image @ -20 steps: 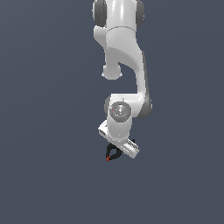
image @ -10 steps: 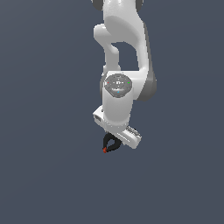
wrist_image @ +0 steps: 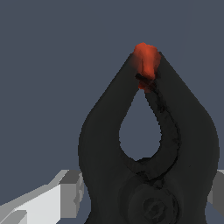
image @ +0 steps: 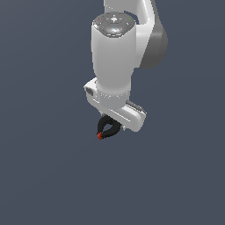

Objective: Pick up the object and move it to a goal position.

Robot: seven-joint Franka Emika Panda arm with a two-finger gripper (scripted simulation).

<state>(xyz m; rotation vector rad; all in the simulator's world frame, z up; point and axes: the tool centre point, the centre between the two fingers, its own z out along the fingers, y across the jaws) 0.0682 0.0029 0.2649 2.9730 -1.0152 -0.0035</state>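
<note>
While the arm hung over the plain grey desk [image: 39, 176], the small black clamp [image: 107, 128] sat directly under the white tool [image: 115, 124], with its red tip [image: 100, 136] pointing down and toward the exterior view's left. From where I stood, the clamp seemed to be off the desk and carried by the tool, because no shadow or contact was visible below it. The tool's fingers were mostly hidden behind its body, so I judged they were closed on the rear part of the clamp, but the contact itself I could not see. In the wrist view the clamp [wrist_image: 148, 144] filled the picture, its two dark arms meeting at the red tip [wrist_image: 145, 61], and pale parts of the tool showed at both sides near its round pivot. The clamp looked light, stiff and thin. Its smooth curved arms could slip or turn, so I thought a hold near the pivot was safest. No goal marker was visible.
</note>
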